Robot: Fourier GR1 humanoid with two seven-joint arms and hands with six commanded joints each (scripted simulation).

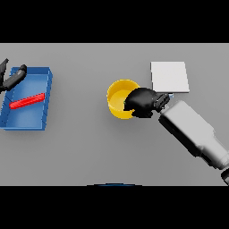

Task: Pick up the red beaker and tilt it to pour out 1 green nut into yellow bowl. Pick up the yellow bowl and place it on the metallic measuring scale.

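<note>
The right hand (142, 103) lies over the right rim of the yellow bowl (118, 99), its fingers curled round that rim; the bowl stands on the grey table (89, 147), near the middle; the scale (169, 77), a pale square plate, lies just beyond the hand to the right, apart from the bowl; at far left, the left hand (11, 78) hangs over the corner of a blue tray (48, 96), fingers spread, holding nothing; a red bar (27, 101) lies slantwise in the tray.

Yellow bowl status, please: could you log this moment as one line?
right hand: on bowl rim | bowl: on table, beside scale | left hand: over blue bin | red beaker: in bin
</note>
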